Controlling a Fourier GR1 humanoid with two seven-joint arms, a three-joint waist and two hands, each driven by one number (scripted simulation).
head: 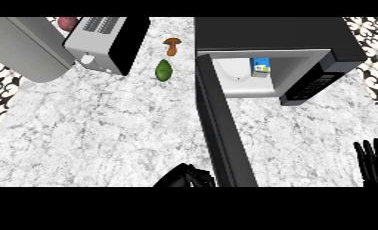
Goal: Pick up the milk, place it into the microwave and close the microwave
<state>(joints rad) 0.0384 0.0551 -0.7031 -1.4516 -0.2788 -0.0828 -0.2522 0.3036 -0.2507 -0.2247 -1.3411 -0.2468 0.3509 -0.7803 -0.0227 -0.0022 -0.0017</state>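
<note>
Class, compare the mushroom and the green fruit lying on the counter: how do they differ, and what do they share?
The mushroom is brown with a cap and stem; the green fruit is a smooth oval. The mushroom lies farther back, the green fruit nearer the robot. The green fruit looks somewhat larger than the mushroom. Both rest loose on the marble counter, left of the open microwave.
</note>
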